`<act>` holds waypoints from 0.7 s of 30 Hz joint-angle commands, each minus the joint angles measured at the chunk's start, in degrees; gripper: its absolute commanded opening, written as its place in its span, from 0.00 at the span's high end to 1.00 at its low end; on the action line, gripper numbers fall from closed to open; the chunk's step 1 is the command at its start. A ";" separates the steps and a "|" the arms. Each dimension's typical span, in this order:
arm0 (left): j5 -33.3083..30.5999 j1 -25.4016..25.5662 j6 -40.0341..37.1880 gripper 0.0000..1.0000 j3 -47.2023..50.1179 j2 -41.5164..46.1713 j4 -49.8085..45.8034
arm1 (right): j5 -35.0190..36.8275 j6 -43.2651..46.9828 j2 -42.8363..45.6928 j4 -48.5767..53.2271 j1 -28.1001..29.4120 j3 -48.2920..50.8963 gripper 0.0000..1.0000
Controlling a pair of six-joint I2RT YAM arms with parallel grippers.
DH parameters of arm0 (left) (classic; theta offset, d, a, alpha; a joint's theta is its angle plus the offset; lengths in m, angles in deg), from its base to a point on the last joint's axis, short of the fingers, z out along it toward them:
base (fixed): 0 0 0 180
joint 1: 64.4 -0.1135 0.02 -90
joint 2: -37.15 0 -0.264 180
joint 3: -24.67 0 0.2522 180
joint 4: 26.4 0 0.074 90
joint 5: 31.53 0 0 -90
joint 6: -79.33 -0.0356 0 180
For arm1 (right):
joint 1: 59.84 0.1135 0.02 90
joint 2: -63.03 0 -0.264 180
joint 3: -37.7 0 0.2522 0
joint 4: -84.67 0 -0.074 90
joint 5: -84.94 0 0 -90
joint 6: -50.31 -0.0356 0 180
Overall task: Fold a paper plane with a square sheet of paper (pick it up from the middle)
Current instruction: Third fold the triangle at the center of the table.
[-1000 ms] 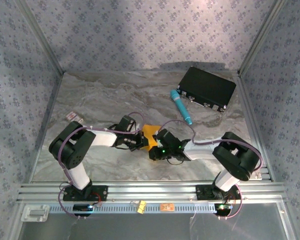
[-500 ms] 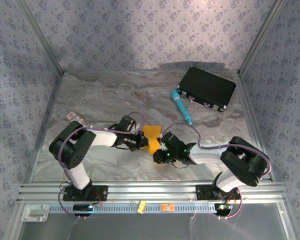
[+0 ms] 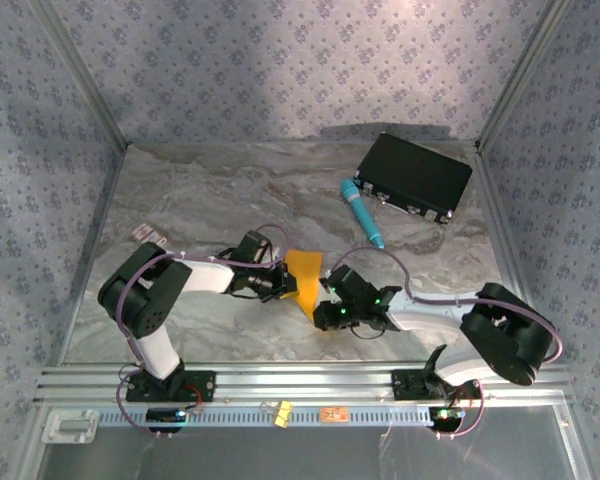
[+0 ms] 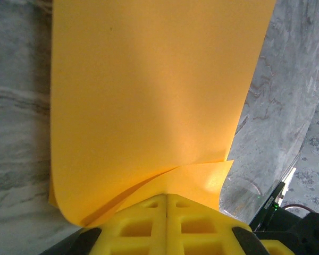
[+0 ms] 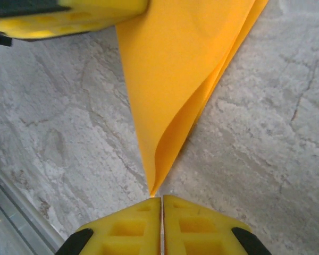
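Teal pen [image 3: 363, 213] lies near black case [image 3: 414, 177]; card [image 3: 150, 234] far left.

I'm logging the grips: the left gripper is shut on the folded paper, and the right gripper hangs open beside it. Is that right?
Not quite. The right gripper is not open: the right wrist view shows its jaws closed on a corner of the paper. The rest holds: the left gripper is shut on the folded paper.
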 commanded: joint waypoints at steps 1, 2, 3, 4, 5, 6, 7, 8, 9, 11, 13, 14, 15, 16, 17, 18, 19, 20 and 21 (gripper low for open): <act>-3.63 0.12 -0.40 0.94 0.79 -1.80 -4.47 | 0.05 0.04 1.28 0.86 -0.87 -2.73 0.90; -3.72 0.16 -0.28 0.94 0.81 -1.71 -4.47 | -0.30 -0.07 0.85 0.13 -1.18 -3.43 0.90; -3.70 0.20 -0.23 0.94 0.82 -1.70 -4.38 | -0.47 -0.42 0.07 -0.60 -1.48 -4.29 0.90; -3.65 0.27 -0.23 0.94 0.82 -1.70 -4.39 | -0.58 -0.89 -0.93 -1.53 -1.82 -5.05 0.90; -3.69 0.27 -0.24 0.94 0.86 -1.75 -4.29 | -0.99 -1.35 -1.98 -2.65 -2.09 -5.61 0.90; -3.72 0.23 -0.15 0.94 0.88 -1.79 -4.24 | -1.44 -1.87 -3.32 -3.80 -2.28 -6.25 0.90; -3.70 0.25 -0.14 0.94 0.82 -1.79 -4.13 | -1.77 -2.37 -4.70 -4.56 -2.59 -6.88 0.90; -3.72 0.25 -0.14 0.94 0.88 -1.85 -4.12 | -1.74 -2.75 -5.79 -4.56 -2.75 -7.58 0.90; -3.65 0.26 -0.04 0.94 0.81 -1.94 -3.98 | -1.55 -3.24 -7.00 -4.22 -3.07 -8.28 0.90; -3.54 0.28 -0.06 0.94 0.71 -2.05 -3.87 | -1.96 -3.97 -9.03 -4.75 -3.63 -9.22 0.90; -3.40 0.27 -0.06 0.94 0.64 -2.14 -3.84 | -2.77 -5.15 -10.68 -6.84 -4.04 -9.26 0.90; -3.44 0.22 -0.10 0.94 0.64 -2.19 -3.82 | -3.31 -5.42 -11.35 -7.15 -4.19 -9.50 0.90; -3.39 0.22 -0.14 0.94 0.64 -2.21 -3.76 | -3.77 -5.42 -12.10 -7.18 -4.21 -10.05 0.90; -3.45 0.27 -0.14 0.94 0.56 -2.31 -3.80 | -4.04 -5.44 -12.74 -7.18 -4.19 -10.41 0.90; -3.31 0.29 -0.14 0.94 0.54 -2.36 -3.80 | -4.18 -5.55 -13.23 -7.23 -4.07 -10.65 0.90; -3.21 0.22 -0.14 0.94 0.53 -2.36 -3.84 | -4.32 -5.71 -13.63 -7.25 -4.00 -10.82 0.90; -3.26 0.24 -0.14 0.94 0.48 -2.32 -3.84 | -4.43 -5.87 -13.91 -7.63 -3.96 -10.72 0.90; -3.24 0.24 -0.14 0.94 0.53 -2.24 -3.84 | -4.52 -5.99 -14.07 -7.55 -3.96 -10.73 0.90; -3.36 0.29 -0.15 0.94 0.47 -2.11 -3.84 | -4.37 -6.14 -14.01 -7.30 -3.90 -10.57 0.90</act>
